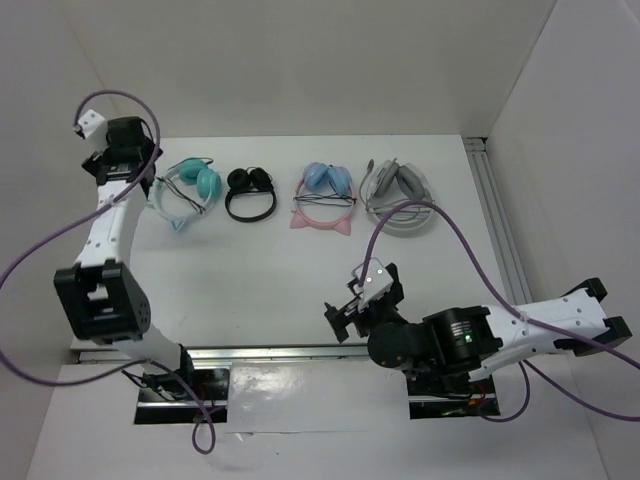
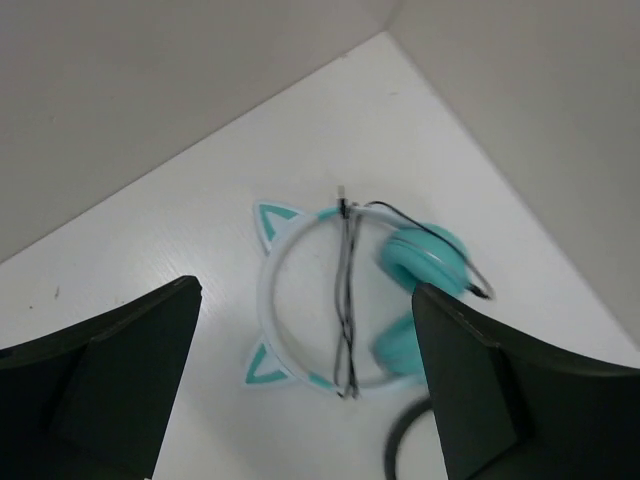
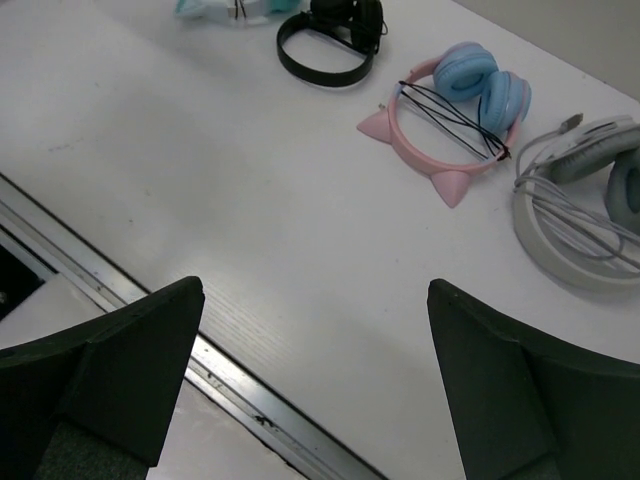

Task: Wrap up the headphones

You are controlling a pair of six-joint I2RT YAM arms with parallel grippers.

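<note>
From above: teal cat-ear headphones point(image 1: 188, 190) lying free just left of the black headphones point(image 1: 250, 192); right gripper point(image 1: 350, 305) well nearer the arm bases than the black headphones, off to their right. Left wrist: left gripper point(image 2: 305, 290) spread wide, empty, above the teal cat-ear headphones, thin black cable point(image 2: 345, 300) strung across the white headband point(image 2: 268, 300). Right wrist: fingers spread wide, pinching nothing; pink cat-ear headphones point(image 3: 400, 130) and grey headphones point(image 3: 560, 230) right of the black headphones.
</note>
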